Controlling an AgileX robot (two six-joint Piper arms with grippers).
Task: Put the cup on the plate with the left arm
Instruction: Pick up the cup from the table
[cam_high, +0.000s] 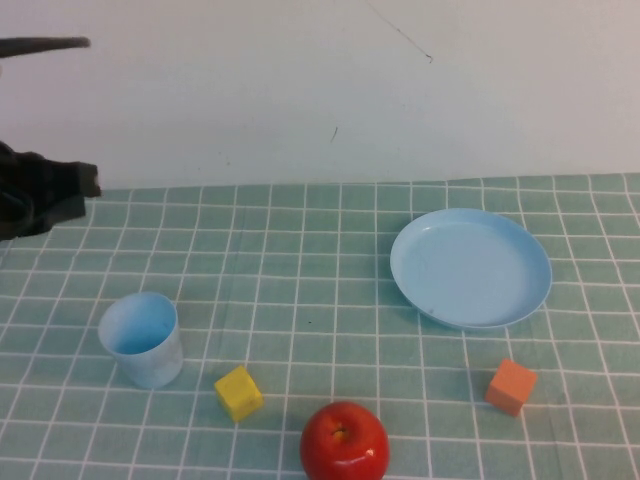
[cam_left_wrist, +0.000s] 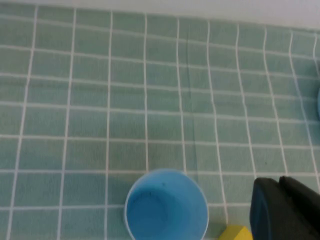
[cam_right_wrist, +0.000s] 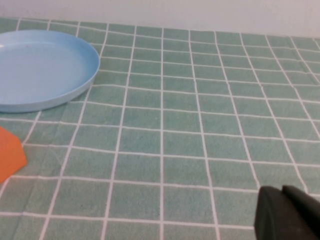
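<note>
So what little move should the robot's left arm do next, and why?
Probably bring the left pincer down over the cup. The cup stands upright on the cloth, untouched, far from the empty plate, and the left pincer holds nothing. The right pincer sits low beside the plate.

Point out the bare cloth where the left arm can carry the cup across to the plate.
Bare cloth stretches from the cup to the plate. The near edge is crowded: yellow cube, apple, orange cube. The left claw hangs far-left; the right claw sits right of the plate.
</note>
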